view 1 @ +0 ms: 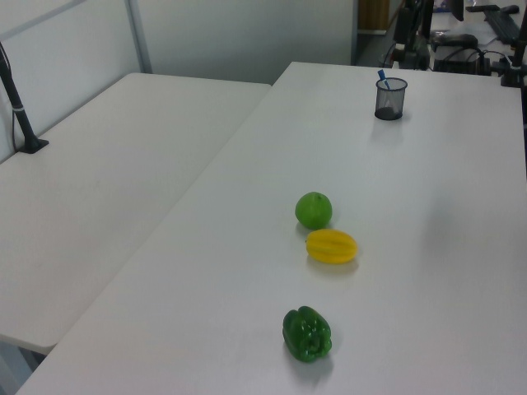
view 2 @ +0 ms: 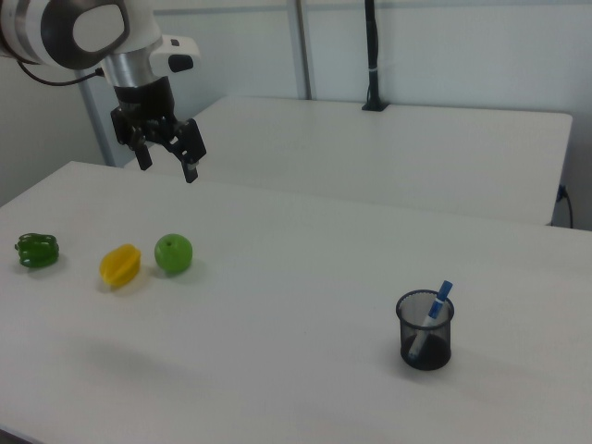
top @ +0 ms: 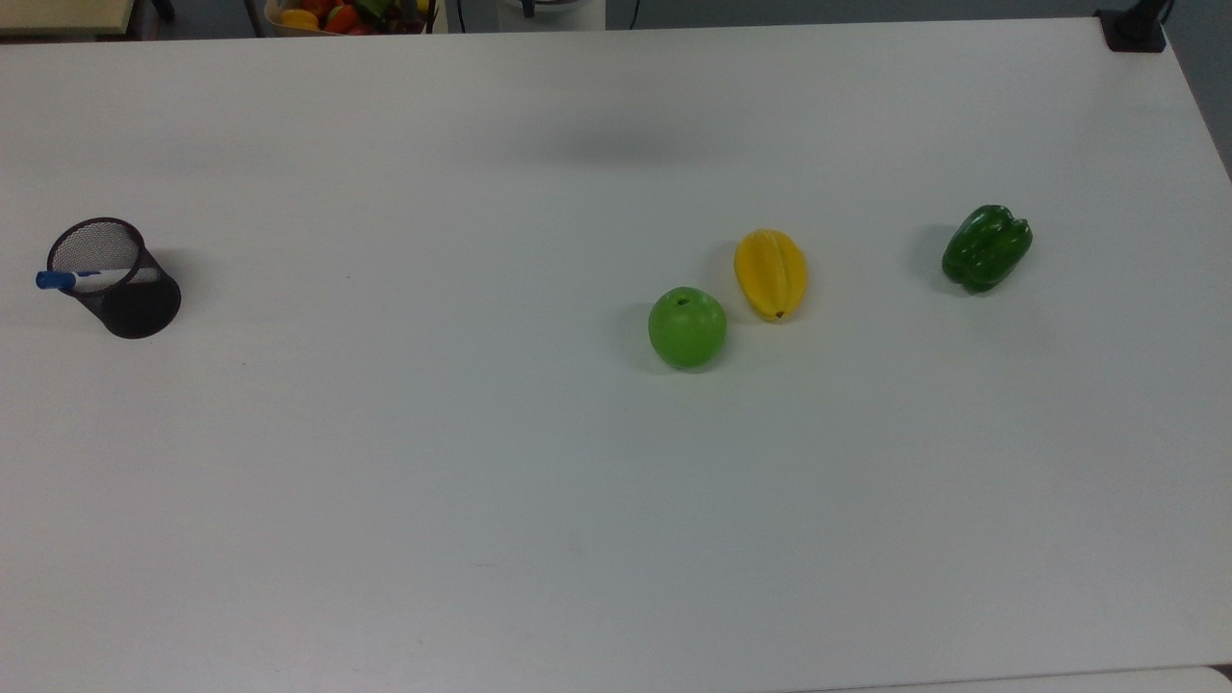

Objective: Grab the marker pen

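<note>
**On the white table: marker pen standing in the mesh cup, gripper not yet at the target**

Inside the black mesh pen cup, the marker pen stands tilted, tail end down and blue cap up, with the cap leaning over the rim. In the top view the cup sits near the top view's left edge of the table, and the cap projects past the rim toward the top view's left. In the left view the cup stands at the far end of the table.

The gripper hangs high above the table in the right view, toward the right view's upper left, well apart from the cup. Its two fingers point downward with a clear gap between them; the jaws stand open and hold nothing.

Three other items lie near the gripper's end of the table: a green apple, a yellow starfruit just beside it, and a green bell pepper further toward the right view's left.

Step in hand, by judgement: approach, with the grasp not yet begun. The next move calls for travel across the table to the cup, then a descent that brings the open fingers to either side of the exposed cap end above the rim. The fingers must stay off the mesh wall, since the light cup could tip or lift with the pen.
</note>
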Controlling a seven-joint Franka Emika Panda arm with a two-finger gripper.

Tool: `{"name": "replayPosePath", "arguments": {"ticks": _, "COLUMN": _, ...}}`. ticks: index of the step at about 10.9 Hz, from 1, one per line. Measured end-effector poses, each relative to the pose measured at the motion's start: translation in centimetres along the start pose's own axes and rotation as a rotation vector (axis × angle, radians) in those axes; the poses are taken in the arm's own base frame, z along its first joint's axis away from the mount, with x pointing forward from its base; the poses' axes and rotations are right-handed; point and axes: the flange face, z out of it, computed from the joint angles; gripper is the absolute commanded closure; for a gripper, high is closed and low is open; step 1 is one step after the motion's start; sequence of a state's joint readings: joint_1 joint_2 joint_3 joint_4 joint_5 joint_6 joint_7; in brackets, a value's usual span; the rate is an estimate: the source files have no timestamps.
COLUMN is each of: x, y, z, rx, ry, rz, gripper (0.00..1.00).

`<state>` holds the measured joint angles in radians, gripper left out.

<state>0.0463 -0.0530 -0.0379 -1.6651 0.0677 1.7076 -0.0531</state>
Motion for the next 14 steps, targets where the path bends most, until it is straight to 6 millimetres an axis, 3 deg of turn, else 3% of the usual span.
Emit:
{"name": "replayPosePath", "arguments": {"ticks": 4, "x": 0.0, "y": 0.2, "z": 0.0, "rx": -0.001, "ry": 0.0, "rz": 0.003, "gripper": 0.0}}
{"name": "replayPosePath", "arguments": {"ticks": 7, "x": -0.1, "y": 2.2, "z": -0.5, "rx": -0.004, "ry": 0.01, "rz": 0.038, "gripper": 0.0}}
{"name": "replayPosePath", "arguments": {"ticks": 11, "x": 0.6, "y": 9.6, "z": -4.0, "rx": -0.079, "ry": 0.192, "rz": 0.147, "gripper": 0.0}}
{"name": "replayPosePath", "arguments": {"ticks": 14, "x": 1.4, "y": 16.8, "z": -3.4, "rx": -0.147, "ry": 0.312, "rz": 0.254, "gripper": 0.0}}
